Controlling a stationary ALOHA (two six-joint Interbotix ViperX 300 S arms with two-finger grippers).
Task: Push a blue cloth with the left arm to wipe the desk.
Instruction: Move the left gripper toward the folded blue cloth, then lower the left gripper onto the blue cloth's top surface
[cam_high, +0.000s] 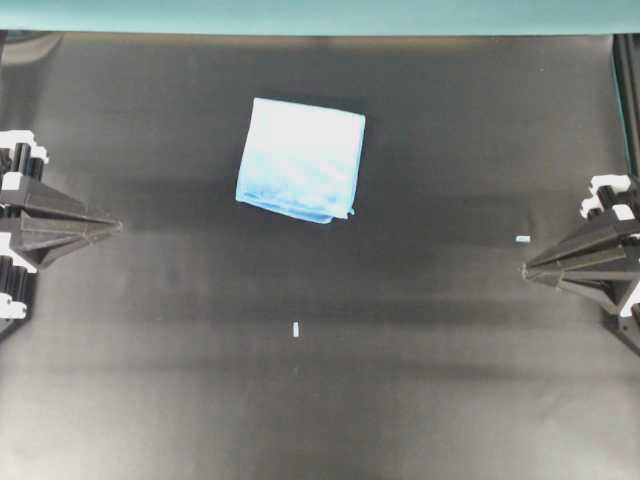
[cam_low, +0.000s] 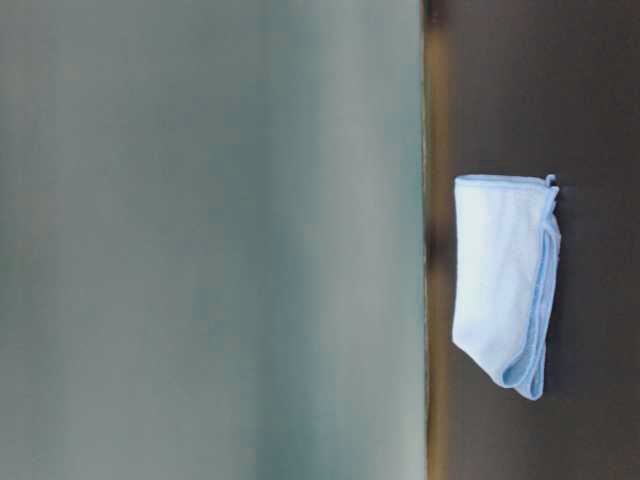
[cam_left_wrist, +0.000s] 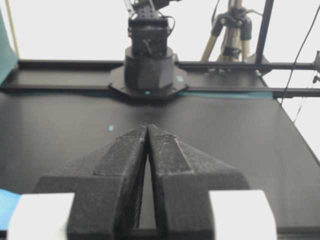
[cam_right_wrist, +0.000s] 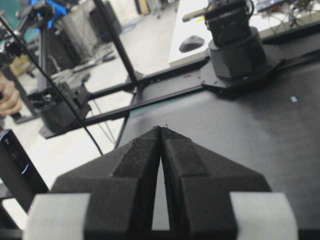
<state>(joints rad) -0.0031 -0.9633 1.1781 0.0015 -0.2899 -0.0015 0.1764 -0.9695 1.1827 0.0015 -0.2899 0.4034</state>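
Overhead exterior view: blue cloth (cam_high: 301, 160) lies folded on the table (cam_high: 450, 380), upper centre, well apart from both end effectors. Left end effector (cam_high: 118, 226) and right end effector (cam_high: 526, 269) are closed, empty. Cloth probably soft, light; push its near edge. Arms mostly out of frame.

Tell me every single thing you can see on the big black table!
blue cloth: one, light blue with whitish patches, folded, far half of the desk, left of centre.
tape marks: two, white, one near the middle, one by the right end effector.
desk: one, matte black, teal strip along the far edge.
left end effector: one, black, shut, left edge, apart from the cloth.
right end effector: one, black, shut, right edge.
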